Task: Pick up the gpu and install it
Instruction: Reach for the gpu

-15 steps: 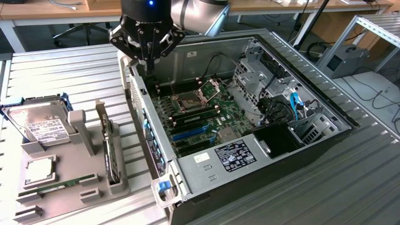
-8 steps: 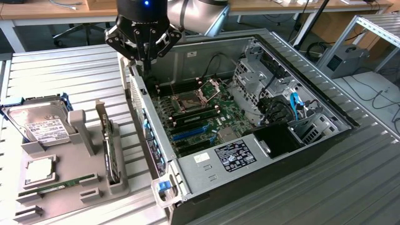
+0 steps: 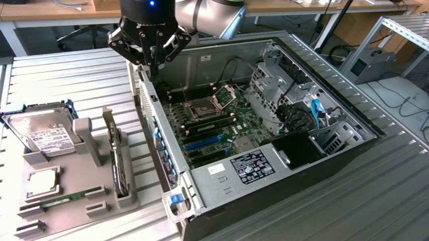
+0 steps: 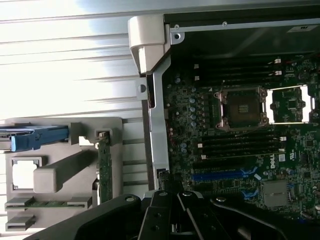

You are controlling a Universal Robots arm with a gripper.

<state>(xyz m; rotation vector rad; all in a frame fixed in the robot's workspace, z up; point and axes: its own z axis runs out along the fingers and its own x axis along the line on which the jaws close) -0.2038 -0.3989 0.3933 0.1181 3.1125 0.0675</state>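
silver arm (image 3: 209, 15), black jaws, blue light (image 3: 151, 4)

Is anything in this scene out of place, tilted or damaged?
Nothing stands out. The gpu stands on edge in its slot of the grey holder, beside the open computer case. The processor socket has its cover flipped open, and no spill or damage shows.
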